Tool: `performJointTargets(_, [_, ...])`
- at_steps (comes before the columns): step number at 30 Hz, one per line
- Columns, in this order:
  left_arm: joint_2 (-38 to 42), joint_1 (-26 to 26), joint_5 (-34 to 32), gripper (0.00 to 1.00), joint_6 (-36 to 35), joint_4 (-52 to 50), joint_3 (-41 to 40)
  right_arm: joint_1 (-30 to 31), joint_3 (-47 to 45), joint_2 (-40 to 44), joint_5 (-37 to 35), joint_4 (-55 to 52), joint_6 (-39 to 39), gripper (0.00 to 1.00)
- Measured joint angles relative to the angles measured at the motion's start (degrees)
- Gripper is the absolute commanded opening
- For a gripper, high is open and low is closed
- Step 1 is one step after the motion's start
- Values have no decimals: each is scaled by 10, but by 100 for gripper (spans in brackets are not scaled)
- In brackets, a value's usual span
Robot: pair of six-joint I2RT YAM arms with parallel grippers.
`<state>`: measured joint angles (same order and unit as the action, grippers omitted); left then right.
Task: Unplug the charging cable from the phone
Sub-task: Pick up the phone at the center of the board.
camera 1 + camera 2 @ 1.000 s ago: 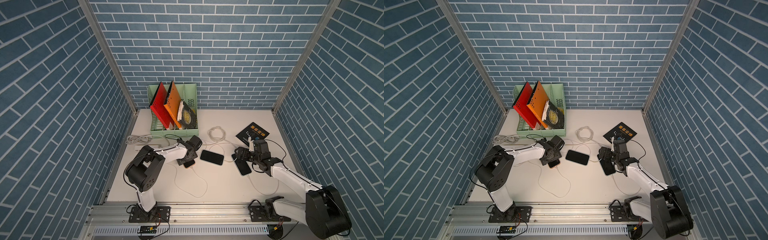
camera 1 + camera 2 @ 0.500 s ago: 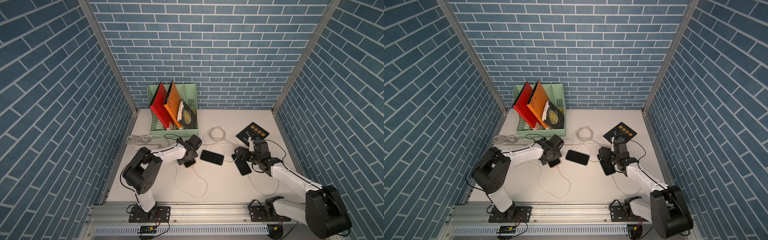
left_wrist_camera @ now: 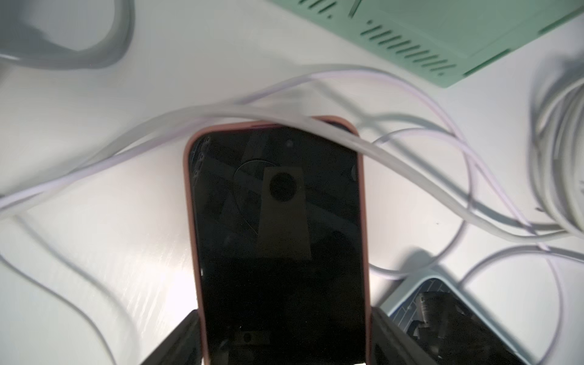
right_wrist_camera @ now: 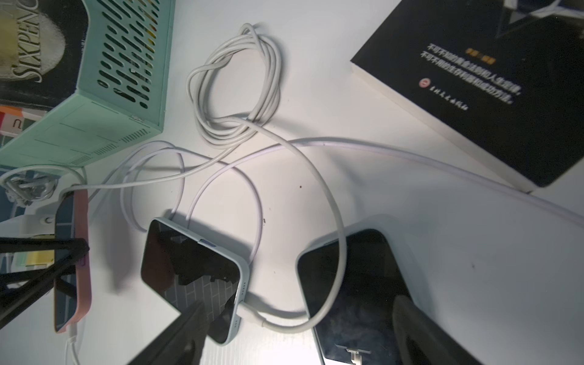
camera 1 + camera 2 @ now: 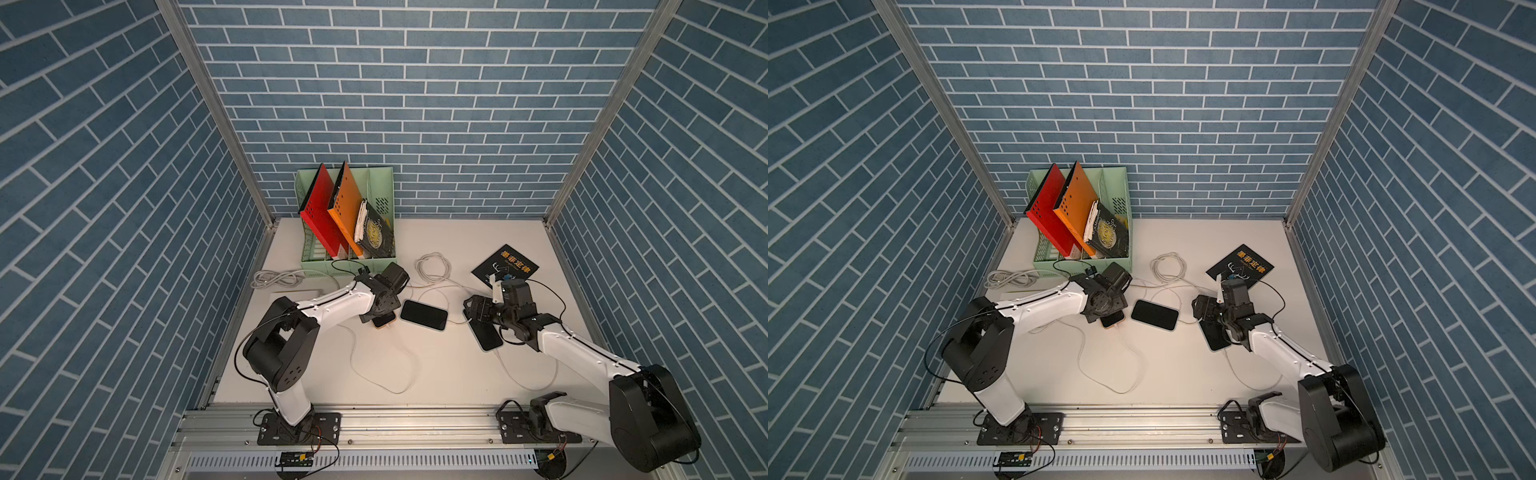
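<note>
With left gripper (image 3: 284, 343) clamped on the pink-cased phone (image 5: 383, 323) just left of centre in a top view, right gripper (image 4: 300, 335) spread wide over the white plug (image 4: 252, 313) — easy to snag the cable loop (image 4: 340, 252) draped on the dark phone (image 4: 363, 284) instead, dragging it along — plug left seated.
</note>
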<state>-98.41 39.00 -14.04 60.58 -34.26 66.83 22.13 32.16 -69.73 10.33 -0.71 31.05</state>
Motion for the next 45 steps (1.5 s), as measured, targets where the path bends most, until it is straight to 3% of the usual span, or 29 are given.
performJointTargets(12, [18,1,-22,45,-13,-16,38,71,28,-33,41,52,-11,88])
performJointTargets(26, [30,7,50,46,-13,20,-82,72,27,-36,28,52,-11,89])
performJointTargets(34, [57,29,68,46,-13,21,-90,72,27,-40,28,53,-11,89])
performJointTargets(45, [67,28,2,46,-42,-8,42,94,27,-44,62,69,-15,81])
